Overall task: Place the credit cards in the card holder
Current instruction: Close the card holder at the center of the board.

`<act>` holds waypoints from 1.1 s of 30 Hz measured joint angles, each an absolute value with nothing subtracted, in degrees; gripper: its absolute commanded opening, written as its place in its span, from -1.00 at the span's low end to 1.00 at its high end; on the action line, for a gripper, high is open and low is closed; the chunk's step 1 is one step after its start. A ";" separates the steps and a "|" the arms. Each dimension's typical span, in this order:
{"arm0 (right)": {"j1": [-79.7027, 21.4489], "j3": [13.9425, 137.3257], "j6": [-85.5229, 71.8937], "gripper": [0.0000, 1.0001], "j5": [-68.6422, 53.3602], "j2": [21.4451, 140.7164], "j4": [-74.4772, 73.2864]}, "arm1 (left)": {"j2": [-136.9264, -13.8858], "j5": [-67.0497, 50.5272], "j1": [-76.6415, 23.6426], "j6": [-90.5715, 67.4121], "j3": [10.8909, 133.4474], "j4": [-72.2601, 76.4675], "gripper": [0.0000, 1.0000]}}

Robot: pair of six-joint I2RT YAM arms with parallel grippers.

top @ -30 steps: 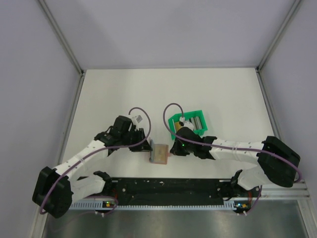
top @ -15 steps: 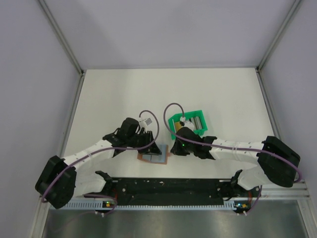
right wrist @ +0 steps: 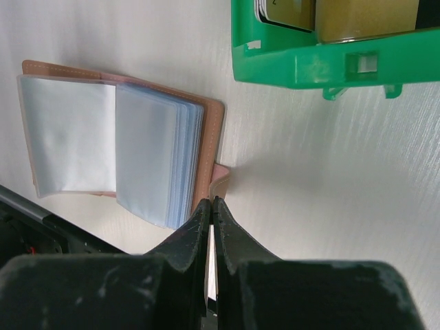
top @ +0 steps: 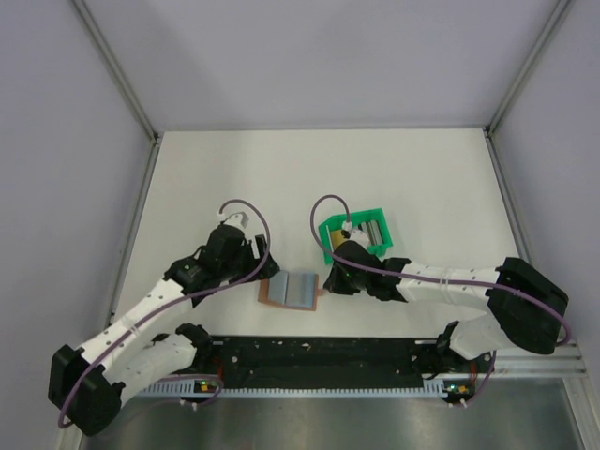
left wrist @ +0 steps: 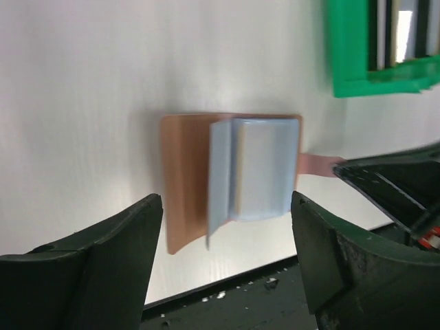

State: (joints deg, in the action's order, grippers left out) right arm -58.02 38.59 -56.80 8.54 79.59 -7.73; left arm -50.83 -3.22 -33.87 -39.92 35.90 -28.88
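The card holder [top: 291, 291] lies open on the table, tan-brown cover down and clear sleeves [right wrist: 148, 161] fanned upward. My right gripper [right wrist: 212, 201] is shut on the holder's pink strap tab [right wrist: 221, 180] at its right edge; from above the right gripper [top: 324, 285] touches that edge. My left gripper [left wrist: 225, 206] stands open a short way left of the holder [left wrist: 182, 179], nothing between its fingers. The credit cards [right wrist: 364, 17], yellow-gold and black, stand upright in the green tray [right wrist: 309, 65].
The green tray [top: 357, 231] sits just behind my right gripper. A black rail [top: 319, 352] runs along the table's near edge, close to the holder. Grey walls enclose the table on the left, right and far sides.
My left gripper has let go of the holder's cover, opened wide and drawn back to the left. The holder went from lying with its left part folded up to lying open flat. The right gripper has not moved.
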 measured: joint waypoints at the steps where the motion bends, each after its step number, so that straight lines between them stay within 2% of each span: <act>1: -58.02 38.59 -56.80 -1.00 8.54 79.59 -7.73 | -50.92 -1.54 -33.54 -39.99 35.90 -30.04 0.64; 7: -58.02 38.59 -56.80 -1.00 8.51 79.59 -7.75 | -53.34 0.19 -31.64 -40.64 33.04 -30.46 0.67; 19: -58.02 38.59 -56.80 -1.00 8.51 79.59 -8.16 | -56.01 -16.45 -27.73 -45.91 22.02 -16.49 0.62; 22: -58.02 38.59 -56.80 -1.00 8.51 79.59 -8.16 | -55.99 -19.90 -27.68 -46.96 21.87 -12.91 0.51; 27: -58.02 38.59 -56.77 -1.00 8.49 79.68 -8.16 | -56.05 -24.84 -27.62 -47.51 21.89 -9.04 0.22; 33: -58.02 38.59 -56.77 -1.00 8.49 80.07 -8.21 | -56.71 -28.27 -27.59 -47.27 21.89 -5.82 0.05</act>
